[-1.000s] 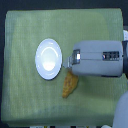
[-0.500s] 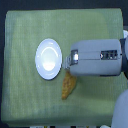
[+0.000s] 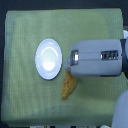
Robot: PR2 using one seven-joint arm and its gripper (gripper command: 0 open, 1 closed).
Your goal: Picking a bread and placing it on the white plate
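The white plate [image 3: 49, 58] lies on the green cloth, left of centre in the exterior view. The bread [image 3: 68, 86], golden-brown and elongated, lies just off the plate's lower right rim, pointing down and slightly left. My arm's grey housing reaches in from the exterior view's right. Its gripper [image 3: 69, 73] sits right over the bread's upper end, close beside the plate's rim. The housing hides the fingers, so I cannot see how the jaws stand or whether they touch the bread.
A green cloth [image 3: 25, 95] covers the table; its edges run along the top, left and bottom of the view. The robot's pale body [image 3: 121, 107] fills the lower right corner.
Hardly anything differs; the arm stays over the bread's upper end and the bread lies in about the same place.
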